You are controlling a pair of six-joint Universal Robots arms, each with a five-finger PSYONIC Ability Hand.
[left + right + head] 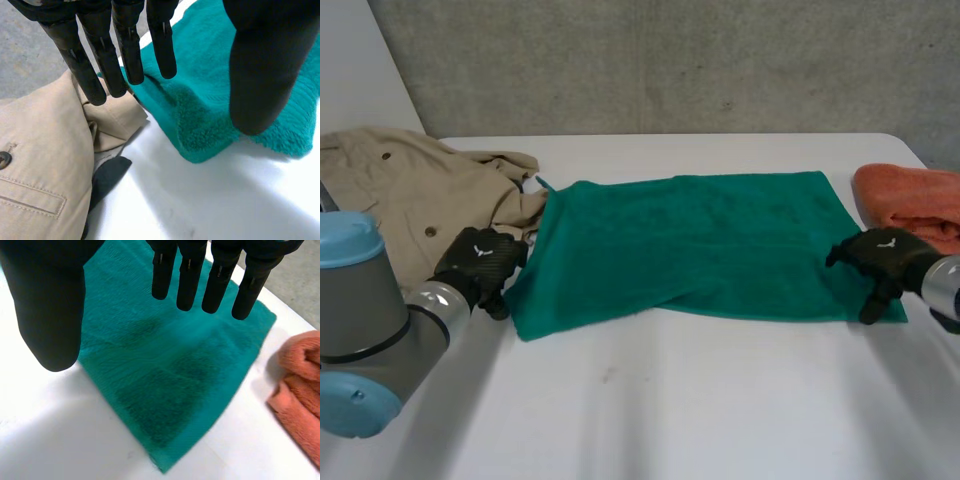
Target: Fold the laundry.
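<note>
A green towel (pixel 690 245) lies folded in half across the middle of the white table (pixel 650 400). My left hand (pixel 477 262) hovers at the towel's near left corner (pixel 200 145), fingers (pixel 105 65) straight and spread from the thumb (pixel 265 65), holding nothing. My right hand (pixel 878 255) hovers over the towel's near right corner (pixel 165 460), its fingers (pixel 190 280) straight and apart from the thumb (pixel 50 310), empty. Both hands are just above the cloth.
A beige coat (pixel 400 190) with buttons lies bunched at the table's far left, touching the towel (pixel 55 150). An orange towel (pixel 915 200) sits crumpled at the far right edge (pixel 300 390). Bare table spreads in front of the green towel.
</note>
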